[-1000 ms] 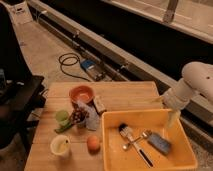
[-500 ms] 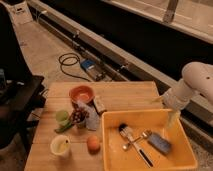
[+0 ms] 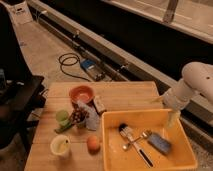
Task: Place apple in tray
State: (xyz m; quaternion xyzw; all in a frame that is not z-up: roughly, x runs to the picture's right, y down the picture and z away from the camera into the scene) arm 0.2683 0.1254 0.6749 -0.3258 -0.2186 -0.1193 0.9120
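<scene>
Apple (image 3: 93,143) beside tray (image 3: 140,118), tool (image 3: 172,119) over tray rim

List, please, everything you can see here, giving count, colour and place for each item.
table: one, light wood, centre.
tray: one, yellow, table's right front.
apple: one, orange-red, on table beside tray's left wall.
bowl: one, orange-red, table's far left.
green cup: one, green, left of tray.
pale cup: one, pale yellow, table's front left.
brush: one, black, in tray.
fork: one, silver, in tray.
sponge: one, blue, in tray.
cable: one, black, floor behind table.
arm: one, white, right.
gripper: one, pale, over tray's far-right corner, jaws open, empty.
</scene>
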